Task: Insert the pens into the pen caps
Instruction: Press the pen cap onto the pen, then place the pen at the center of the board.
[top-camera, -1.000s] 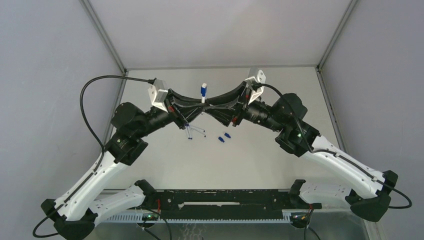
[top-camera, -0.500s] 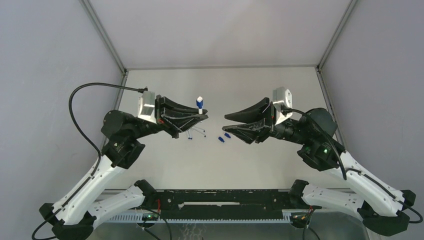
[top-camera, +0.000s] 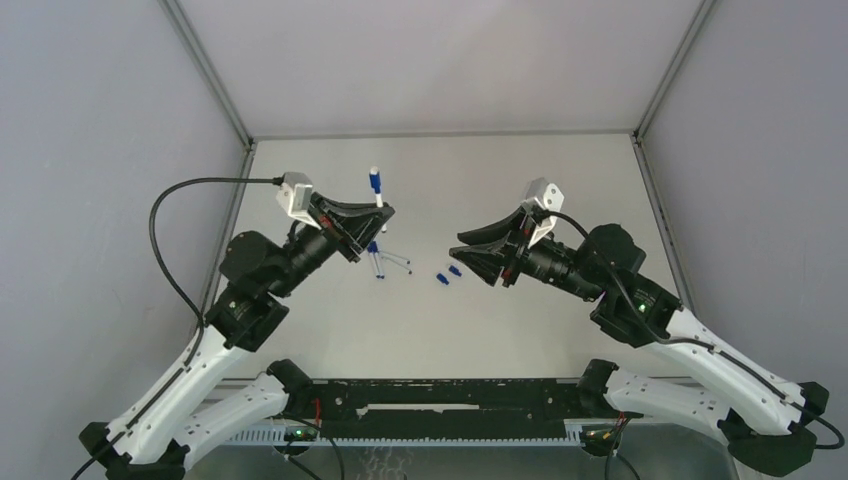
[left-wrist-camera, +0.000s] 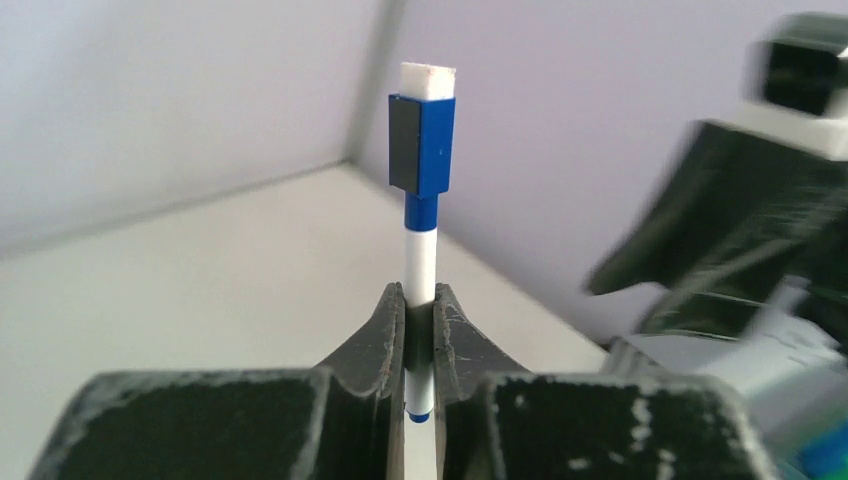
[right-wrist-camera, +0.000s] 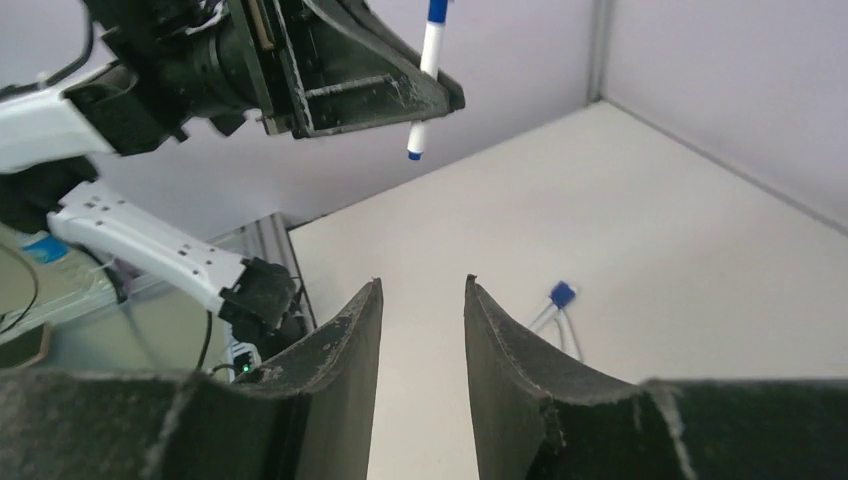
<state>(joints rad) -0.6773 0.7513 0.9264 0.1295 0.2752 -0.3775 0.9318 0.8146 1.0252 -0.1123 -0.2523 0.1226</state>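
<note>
The left gripper (left-wrist-camera: 420, 300) had its jaws nearly closed, clamped on the white barrel of a pen (left-wrist-camera: 421, 262). The pen stood upright between the fingertips, with its blue cap (left-wrist-camera: 421, 145) seated on the upper end and a small blue tip showing below the grip. The right gripper (right-wrist-camera: 422, 290) had its jaws parted about halfway and held nothing, facing the left arm across open space.

A second earlier the two grippers had met at mid-table around this same pen. Half a second earlier they had drawn apart, and the pen had stayed with the left. By this moment the left gripper had shifted slightly further to its own side and a little lower, carrying the pen aloft and slightly tilted, while the right gripper had backed away.

The remaining pens (top-camera: 390, 262) lay in a small cluster on the table (top-camera: 560, 180), below and just beside the left gripper. Two loose caps (top-camera: 448, 274) lay near them, between the arms, unmoved throughout. Whether any lying pen already wore a cap could not be told.

Judged meaning: one insertion looked complete, the held pen awaited setting down, and at least two caps remained to be fitted
</note>
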